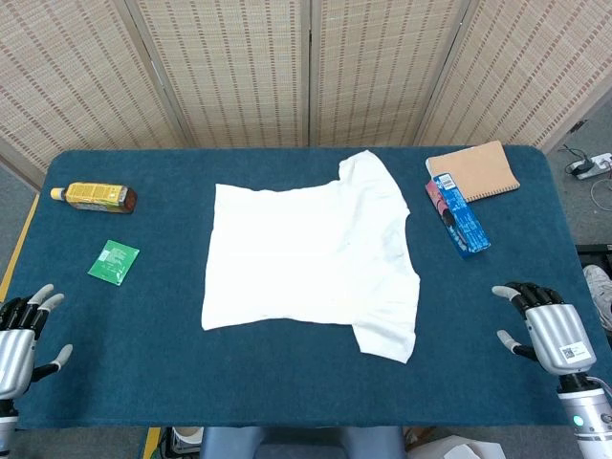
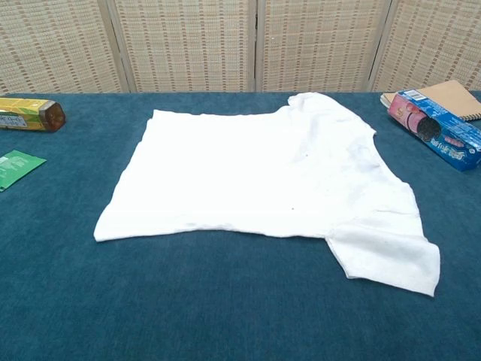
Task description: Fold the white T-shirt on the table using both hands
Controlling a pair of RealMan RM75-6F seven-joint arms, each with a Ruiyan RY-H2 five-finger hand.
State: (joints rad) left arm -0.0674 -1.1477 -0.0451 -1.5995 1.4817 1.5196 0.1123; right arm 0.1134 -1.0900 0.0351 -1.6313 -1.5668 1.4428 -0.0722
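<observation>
The white T-shirt lies flat in the middle of the blue table, sleeves toward the right, one at the back and one at the front. In the chest view the T-shirt spreads across the centre. My left hand hovers above the table's front left corner, fingers apart and empty. At the front right edge my right hand also holds nothing, fingers spread. Both hands are well away from the shirt. Neither hand shows in the chest view.
A lying bottle and a green packet are on the left. A brown notebook and a blue snack box lie at the back right. A woven screen stands behind the table.
</observation>
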